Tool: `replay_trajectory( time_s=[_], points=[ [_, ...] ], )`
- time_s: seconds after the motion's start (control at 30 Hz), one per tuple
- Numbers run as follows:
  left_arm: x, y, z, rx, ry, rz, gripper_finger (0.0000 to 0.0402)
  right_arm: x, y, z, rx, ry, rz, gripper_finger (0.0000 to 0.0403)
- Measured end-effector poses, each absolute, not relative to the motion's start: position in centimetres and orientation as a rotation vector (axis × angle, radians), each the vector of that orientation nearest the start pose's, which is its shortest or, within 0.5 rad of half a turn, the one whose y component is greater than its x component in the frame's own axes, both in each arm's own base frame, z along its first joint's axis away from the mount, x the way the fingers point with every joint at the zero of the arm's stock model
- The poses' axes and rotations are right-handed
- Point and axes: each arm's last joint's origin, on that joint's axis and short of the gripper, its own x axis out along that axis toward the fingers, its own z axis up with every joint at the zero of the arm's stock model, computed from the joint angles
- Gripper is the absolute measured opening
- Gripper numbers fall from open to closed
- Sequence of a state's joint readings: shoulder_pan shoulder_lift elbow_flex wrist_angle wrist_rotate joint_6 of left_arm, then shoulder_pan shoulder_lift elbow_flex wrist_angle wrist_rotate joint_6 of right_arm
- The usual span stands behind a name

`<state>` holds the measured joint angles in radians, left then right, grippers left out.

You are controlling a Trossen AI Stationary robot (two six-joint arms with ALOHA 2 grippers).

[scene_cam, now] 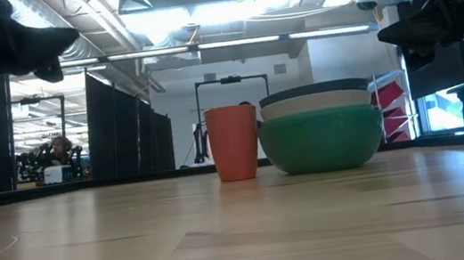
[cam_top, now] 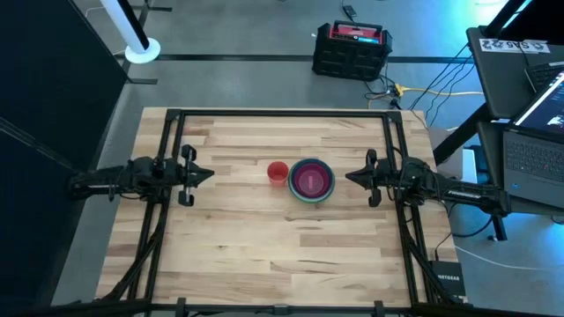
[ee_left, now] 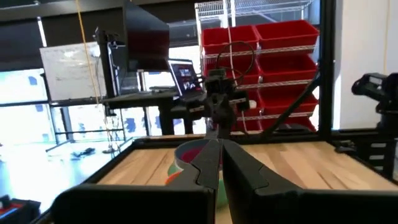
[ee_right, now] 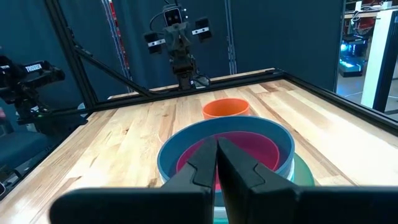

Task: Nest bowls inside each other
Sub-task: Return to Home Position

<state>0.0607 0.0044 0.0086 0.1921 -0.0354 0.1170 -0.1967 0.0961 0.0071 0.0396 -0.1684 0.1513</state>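
The bowls (cam_top: 311,180) stand nested in one stack at the table's middle, resting on the wood. A pink bowl (ee_right: 231,148) sits inside a blue one (ee_right: 168,155). In the low view a white rim (scene_cam: 314,100) shows above the green bottom bowl (scene_cam: 321,141). My left gripper (cam_top: 209,174) hovers shut to the left of the stack, above the table, with nothing in it. My right gripper (cam_top: 350,176) hovers shut just to the stack's right, also with nothing in it. Each wrist view shows its own fingers closed together, left (ee_left: 221,149) and right (ee_right: 216,149).
A small red cup (cam_top: 278,172) stands upright on the table, close against the stack's left side. Black frame rails (cam_top: 167,158) run along the table's left and right sides. A black and red case (cam_top: 352,48) and a laptop (cam_top: 538,150) lie off the table.
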Motion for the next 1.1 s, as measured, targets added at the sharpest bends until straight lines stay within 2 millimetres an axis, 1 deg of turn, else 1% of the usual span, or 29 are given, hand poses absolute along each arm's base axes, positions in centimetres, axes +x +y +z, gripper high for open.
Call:
replay_trajectory(
  time_s=[0.17,0.8,1.1],
  points=[
    [9.6,0.8,18.1,0.194,-0.146,0.126,0.0,10.2,-1.5,16.2,0.16,0.046,-0.031,0.0001],
    [9.6,1.5,16.8,0.146,-0.008,0.182,0.0,10.2,-1.5,16.2,0.16,0.047,-0.031,0.0001],
    [9.6,1.7,16.7,0.145,-0.004,0.2,0.0,10.2,-1.5,16.2,0.16,0.047,-0.031,0.0001]
  ],
)
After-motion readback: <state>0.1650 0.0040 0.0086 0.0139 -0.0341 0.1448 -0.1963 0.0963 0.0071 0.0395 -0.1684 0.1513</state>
